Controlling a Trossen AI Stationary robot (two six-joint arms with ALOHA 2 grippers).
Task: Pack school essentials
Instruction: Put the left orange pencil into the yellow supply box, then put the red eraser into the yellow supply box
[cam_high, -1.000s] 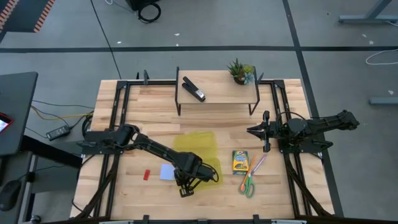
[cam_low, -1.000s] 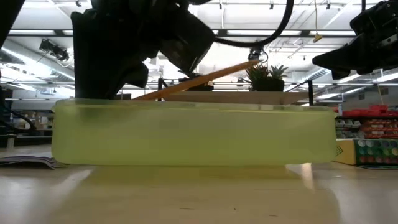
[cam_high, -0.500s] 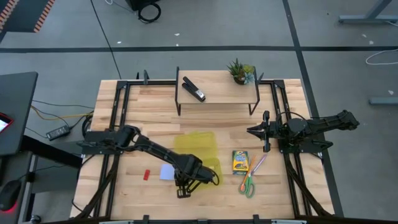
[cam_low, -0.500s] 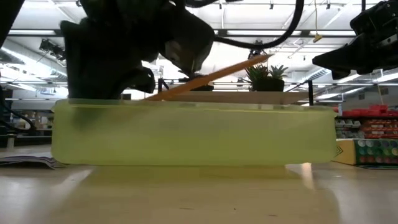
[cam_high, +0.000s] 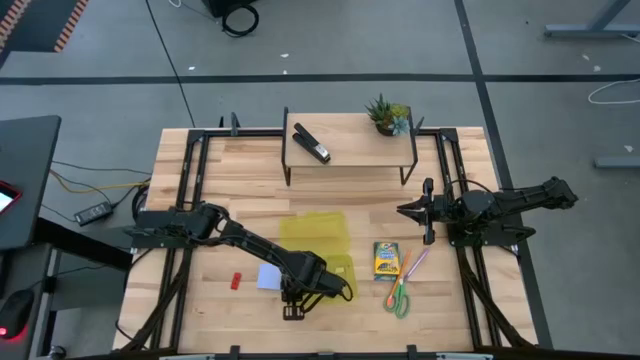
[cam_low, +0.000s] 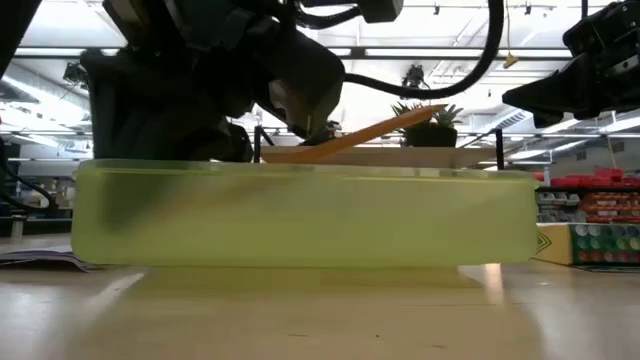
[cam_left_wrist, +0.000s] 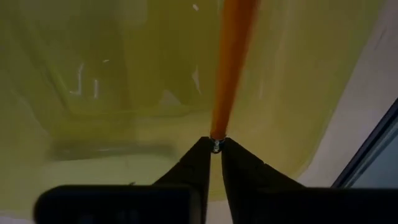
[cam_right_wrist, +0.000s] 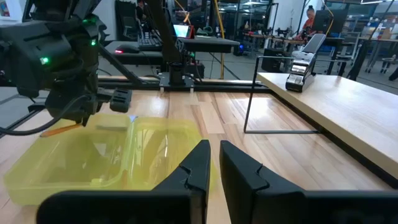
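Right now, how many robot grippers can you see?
2. The left gripper is over the yellow case, pinching the orange pencil. The right gripper waits above the bare table just beyond the crayon box.

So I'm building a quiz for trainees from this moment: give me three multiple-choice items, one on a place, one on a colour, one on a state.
1. Where is the stapler?
A. on the shelf
B. inside the case
C. beside the scissors

2. What colour is the pencil?
A. purple
B. orange
C. blue

3. What is the left gripper doing?
A. resting wide open on the table
B. holding the pencil by its end over the case
C. gripping the crayon box

Answers: 1 A, the high view shows it on the raised shelf. 2 B, the left wrist view shows orange. 3 B, the fingers pinch the pencil's end above the yellow case.
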